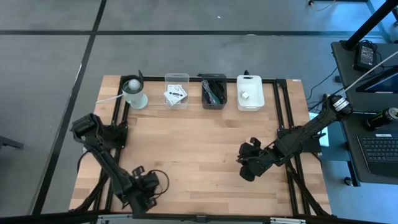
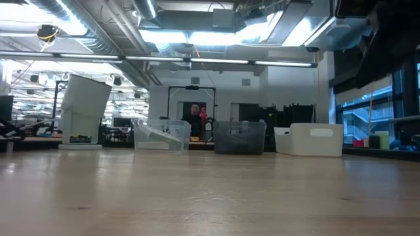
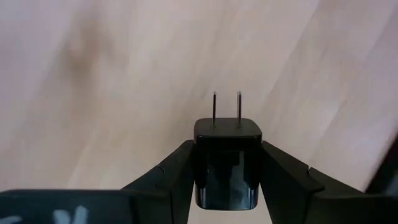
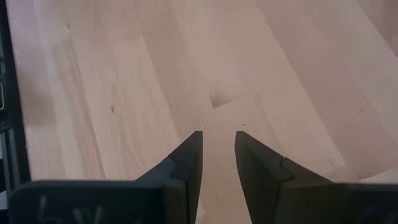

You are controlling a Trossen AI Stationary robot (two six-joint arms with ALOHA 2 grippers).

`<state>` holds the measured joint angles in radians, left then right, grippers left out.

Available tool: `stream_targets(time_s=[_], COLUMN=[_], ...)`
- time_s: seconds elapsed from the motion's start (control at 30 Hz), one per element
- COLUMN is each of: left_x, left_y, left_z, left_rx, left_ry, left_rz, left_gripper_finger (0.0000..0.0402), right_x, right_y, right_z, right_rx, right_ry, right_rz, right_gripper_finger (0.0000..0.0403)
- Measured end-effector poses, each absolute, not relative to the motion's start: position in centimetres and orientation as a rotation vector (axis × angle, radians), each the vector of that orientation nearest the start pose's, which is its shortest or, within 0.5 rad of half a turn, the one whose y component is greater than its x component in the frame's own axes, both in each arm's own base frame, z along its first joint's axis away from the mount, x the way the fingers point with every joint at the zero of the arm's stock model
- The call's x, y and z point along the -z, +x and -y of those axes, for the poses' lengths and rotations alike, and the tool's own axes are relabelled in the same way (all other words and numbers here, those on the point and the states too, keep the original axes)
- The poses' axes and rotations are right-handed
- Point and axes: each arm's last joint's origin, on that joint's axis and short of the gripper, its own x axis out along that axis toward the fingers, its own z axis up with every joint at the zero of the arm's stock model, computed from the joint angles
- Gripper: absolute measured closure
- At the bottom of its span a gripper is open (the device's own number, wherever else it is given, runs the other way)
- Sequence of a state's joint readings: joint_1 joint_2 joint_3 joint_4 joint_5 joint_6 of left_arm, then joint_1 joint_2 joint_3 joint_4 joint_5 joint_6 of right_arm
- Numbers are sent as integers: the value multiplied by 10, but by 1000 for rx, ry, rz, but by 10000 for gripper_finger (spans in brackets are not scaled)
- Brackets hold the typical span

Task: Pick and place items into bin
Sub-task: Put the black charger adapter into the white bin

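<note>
My left gripper (image 1: 151, 185) is near the table's front left corner, shut on a small black block (image 3: 227, 163) with two metal prongs (image 3: 226, 108). My right gripper (image 1: 246, 165) hangs over the right half of the table, open, with only bare wood between its fingers (image 4: 217, 149). Three bins stand in a row along the far edge. The clear bin (image 1: 176, 91) holds white printed cards, the dark bin (image 1: 214, 92) holds black cables, and the white bin (image 1: 250, 93) holds a small white piece. My left gripper pinches the black block by two opposite side faces (image 3: 200, 163), one finger on each. The fingers come from above, slanting steeply down. The prongs point away from the wrist toward the wood. I cannot tell whether the block is clear of the table.
A whitish round cup with a ball top (image 1: 134, 93) stands left of the bins at the far left. Black frame rails run along the left side (image 1: 118, 112) and the right side (image 1: 280, 106). Bare wood (image 1: 199, 149) stretches between the two arms.
</note>
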<state>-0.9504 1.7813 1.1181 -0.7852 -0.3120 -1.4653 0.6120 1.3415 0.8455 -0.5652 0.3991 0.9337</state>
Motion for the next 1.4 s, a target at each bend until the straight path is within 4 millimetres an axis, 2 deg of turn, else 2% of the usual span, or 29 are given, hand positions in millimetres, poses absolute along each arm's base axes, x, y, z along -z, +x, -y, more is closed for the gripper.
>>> stream_targets(time_s=[0.13, 0.33, 0.5, 0.7, 0.9, 1.0, 1.13, 1.3, 1.4], left_x=[-178, -213, -249, -286, -315, -317, -317, -305, -303], left_y=[223, 287, 338, 380, 405, 414, 420, 426, 430], left_z=[239, 197, 139, 52, -36, -72, -104, -134, -150], left_rx=[-396, -346, -342, -306, -219, -171, -106, -33, -35], left_ry=[-362, -252, -137, -43, 32, 43, 83, 73, 33], left_rz=[-1124, -1049, -958, -863, -641, -581, -569, -560, -532], left_gripper_finger=[254, 255, 255, 256, 256, 256, 256, 256, 256], right_x=[-215, -216, -215, -210, -204, -193, -177, -166, -168], right_y=[212, 214, 210, 194, 176, 172, 167, 158, 150], right_z=[-134, -135, -136, -139, -139, -133, -116, -90, -74], right_rx=[269, 265, 291, 441, 566, 604, 650, 678, 667], right_ry=[343, 352, 398, 440, 478, 528, 665, 863, 932], right_rz=[-876, -859, -870, -882, -913, -890, -762, -410, -239], right_gripper_finger=[305, 305, 305, 305, 306, 312, 333, 374, 396])
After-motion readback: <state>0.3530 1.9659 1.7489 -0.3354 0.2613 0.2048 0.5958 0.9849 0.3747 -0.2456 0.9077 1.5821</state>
